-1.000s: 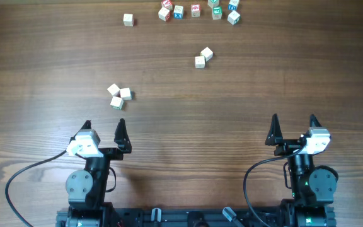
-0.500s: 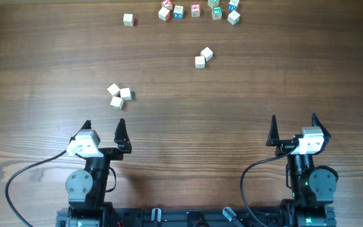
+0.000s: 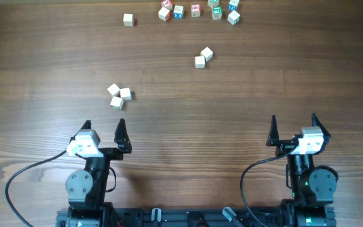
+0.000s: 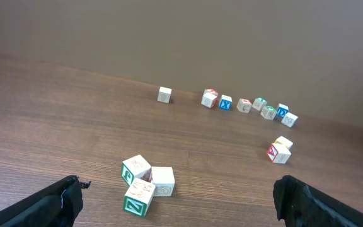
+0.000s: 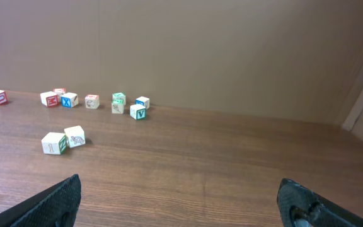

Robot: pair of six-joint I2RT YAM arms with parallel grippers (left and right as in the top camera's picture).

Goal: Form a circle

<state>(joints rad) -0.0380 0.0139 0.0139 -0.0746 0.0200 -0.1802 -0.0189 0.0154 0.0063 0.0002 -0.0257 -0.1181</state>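
Note:
No circle shows in any view; the small wooden cubes lie in separate groups. A tight group of three pale cubes [image 3: 119, 96] sits just ahead of my left gripper [image 3: 104, 123], and it shows low in the left wrist view as three cubes [image 4: 145, 183], two with green letters, between and slightly beyond the fingertips. My left gripper [image 4: 178, 188] is open and holds nothing. My right gripper [image 3: 293, 118] is open too, over bare wood, with nothing between the fingers of this right gripper [image 5: 178, 183].
A pair of cubes [image 3: 203, 57] lies mid-table, seen also as a pair [image 5: 63, 141] in the right wrist view. A curved row of several coloured cubes [image 3: 197, 11] runs along the far edge. A lone cube [image 3: 128, 19] sits left of it.
The right wrist has turned slightly. The left arm and all cubes have stayed where they were.

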